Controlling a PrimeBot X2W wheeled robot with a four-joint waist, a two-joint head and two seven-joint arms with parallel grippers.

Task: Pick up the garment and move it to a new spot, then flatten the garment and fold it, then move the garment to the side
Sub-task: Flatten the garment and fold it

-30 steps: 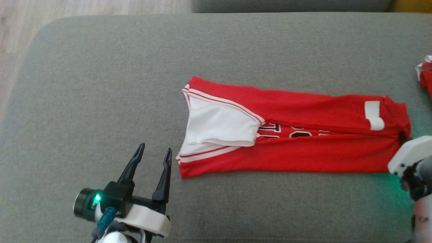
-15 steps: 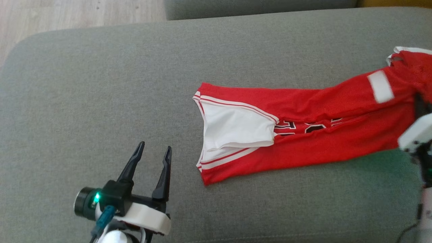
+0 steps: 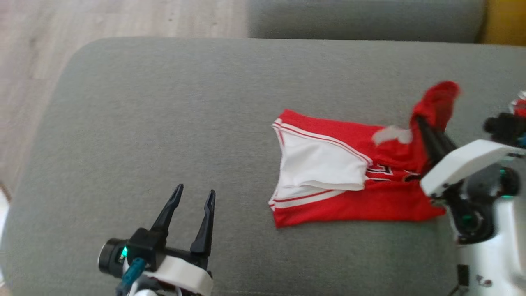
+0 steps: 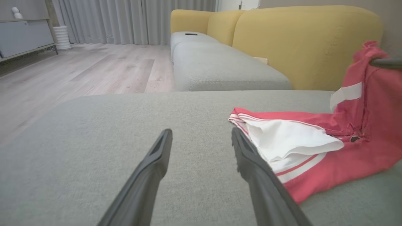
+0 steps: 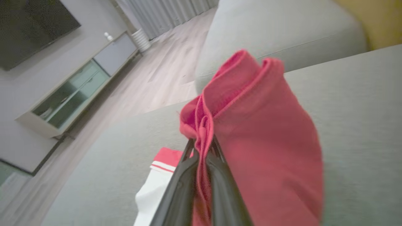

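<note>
One red garment, two pincers, one grey cushion.
Wooden floor lies upper left, a yellow sofa behind. The garment rests right of centre on the cushion, its right end raised, pinched in the right pincer. The left pincer, lower left, stands wide and empty.

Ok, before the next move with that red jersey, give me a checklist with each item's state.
1. Right hand shut on the end of the red jersey: ok.
2. Held end raised off the grey cushion: ok.
3. Left hand open, apart from the jersey: ok.
4. White-lined end lying on the cushion: ok.
5. Middle of the jersey smooth: not ok, bunched below the grip.
6. All layers caught in the grip: cannot tell.
</note>
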